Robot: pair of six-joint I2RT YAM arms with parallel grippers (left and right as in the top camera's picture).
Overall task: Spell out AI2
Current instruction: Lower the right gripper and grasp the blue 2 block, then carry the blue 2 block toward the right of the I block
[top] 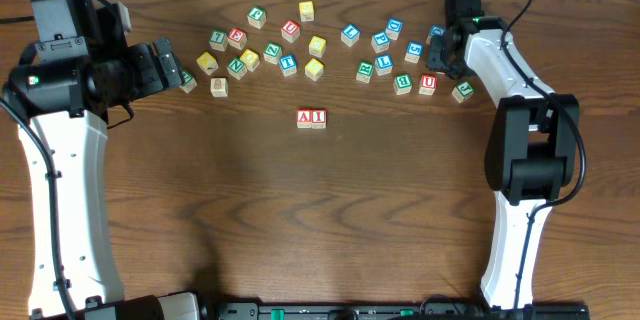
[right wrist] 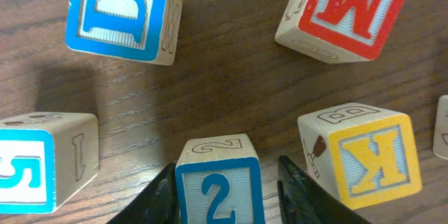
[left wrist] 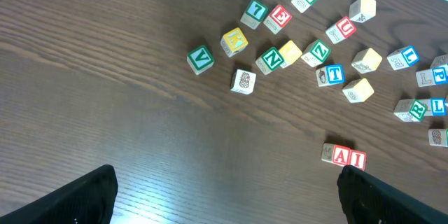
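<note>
The red "A" cube (top: 304,118) and red "I" cube (top: 318,118) stand side by side at the table's middle. In the left wrist view, the "A" cube (left wrist: 341,156) and the "I" cube (left wrist: 356,159) show just above one finger. The blue-framed "2" cube (right wrist: 218,182) sits on the table between the fingers of my right gripper (right wrist: 227,164). The left finger is against it and a narrow gap shows at the right finger. Overhead, the right gripper (top: 440,55) covers that cube at the back right. My left gripper (top: 175,68) hangs wide open over bare wood, its fingers (left wrist: 84,199) empty.
Close round the "2" lie a blue "D" cube (right wrist: 122,14), a red "M" cube (right wrist: 346,10), a yellow "K" cube (right wrist: 374,157) and a light-blue "5" cube (right wrist: 31,168). Several more letter cubes (top: 290,50) are scattered along the back of the table.
</note>
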